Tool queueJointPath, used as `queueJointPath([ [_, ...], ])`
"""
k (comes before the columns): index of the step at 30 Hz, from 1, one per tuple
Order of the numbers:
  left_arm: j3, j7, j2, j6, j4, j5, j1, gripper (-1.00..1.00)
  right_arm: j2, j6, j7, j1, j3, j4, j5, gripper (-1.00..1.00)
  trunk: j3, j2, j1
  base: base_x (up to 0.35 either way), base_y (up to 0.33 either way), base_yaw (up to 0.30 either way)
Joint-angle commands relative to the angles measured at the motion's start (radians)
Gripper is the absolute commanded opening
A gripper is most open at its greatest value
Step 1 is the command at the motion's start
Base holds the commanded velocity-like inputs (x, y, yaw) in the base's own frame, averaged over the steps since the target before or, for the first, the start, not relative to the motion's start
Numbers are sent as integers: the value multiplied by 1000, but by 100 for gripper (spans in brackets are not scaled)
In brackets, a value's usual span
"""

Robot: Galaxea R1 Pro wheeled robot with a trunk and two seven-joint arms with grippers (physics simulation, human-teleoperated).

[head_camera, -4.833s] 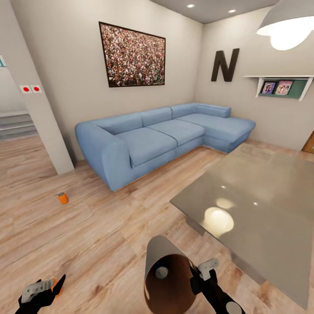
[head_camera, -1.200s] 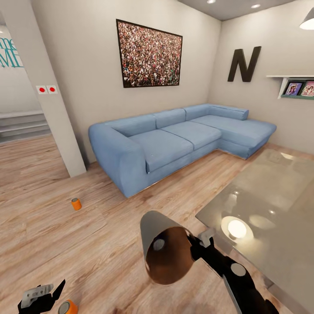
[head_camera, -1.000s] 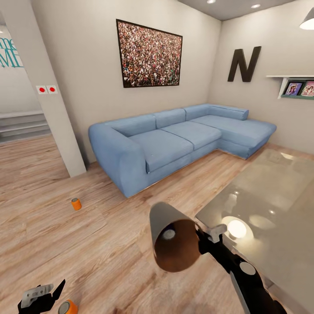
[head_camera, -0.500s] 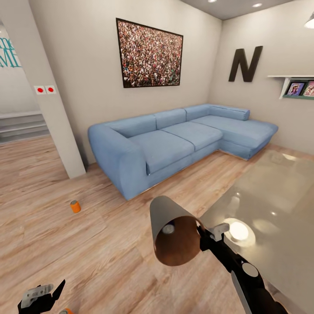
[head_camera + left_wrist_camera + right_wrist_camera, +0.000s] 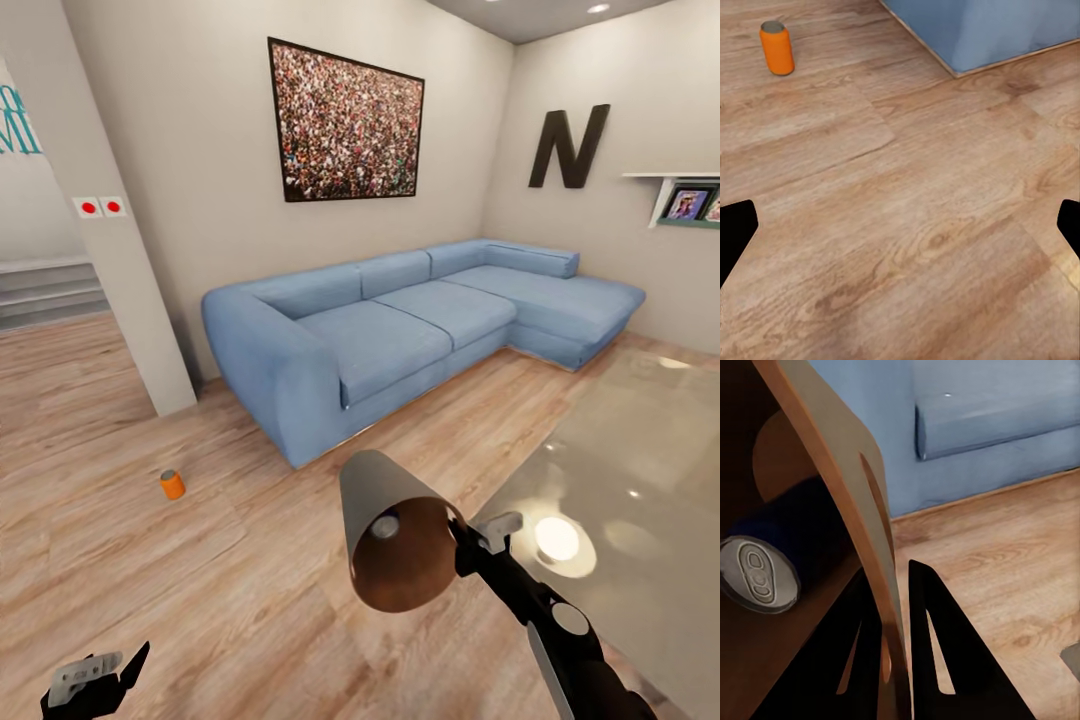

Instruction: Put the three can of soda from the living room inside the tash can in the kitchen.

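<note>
My right gripper [image 5: 462, 548] is shut on the rim of the tash can [image 5: 395, 540], a pale grey bin with a brown inside, held tilted above the floor with its mouth towards the head camera. A dark blue can of soda [image 5: 765, 571] lies inside it, and its grey top [image 5: 385, 525] also shows in the head view. The right wrist view has the bin's wall [image 5: 862, 510] pinched between the two black fingers [image 5: 937, 652]. An orange can of soda [image 5: 173, 485] [image 5: 778, 47] stands upright on the wood floor, ahead of my left gripper [image 5: 105, 672] [image 5: 900, 232], which is open and holds nothing.
A long blue corner sofa [image 5: 400, 330] runs along the back wall, its near corner [image 5: 982, 30] close to the orange can. A glass low table [image 5: 620, 480] lies at the right beside the bin. A white pillar [image 5: 130, 300] stands at the left, with steps behind it.
The whole view has shifted, so the camera has moved. A second orange can beside my left gripper has slid off the bottom edge. The held bin is in about the same place in the view as just before.
</note>
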Motion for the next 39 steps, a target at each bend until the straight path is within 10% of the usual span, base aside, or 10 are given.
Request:
queueJointPath([
  [1, 0, 0, 0, 1, 0, -1, 0, 100, 0, 1, 7, 0, 0, -2, -12, -100, 0, 0, 0, 36, 211, 0],
  [6, 0, 18, 0, 56, 0, 0, -1, 100, 0, 2, 5, 0, -1, -2, -10, -100, 0, 0, 0, 111, 216, 0],
  [15, -4, 267, 25, 740, -10, -16, -87, 100, 0, 7, 4, 0, -1, -3, -13, -100, 0, 0, 0, 46, 50, 0],
  [19, -6, 301, 33, 1048, -9, -103, -220, 100, 0, 8, 4, 0, -1, -4, -13, -100, 0, 0, 0, 6, 7, 0],
  [27, -5, 316, 32, 1157, -8, -170, -289, 100, 1, 8, 4, 0, 0, -3, -13, -100, -6, -14, 8, 1, 1, 0],
  [39, -2, 318, 29, 1073, -10, -170, -302, 100, 2, 9, 3, 0, 16, -3, -13, -100, -44, -98, 54, 0, 0, 0],
])
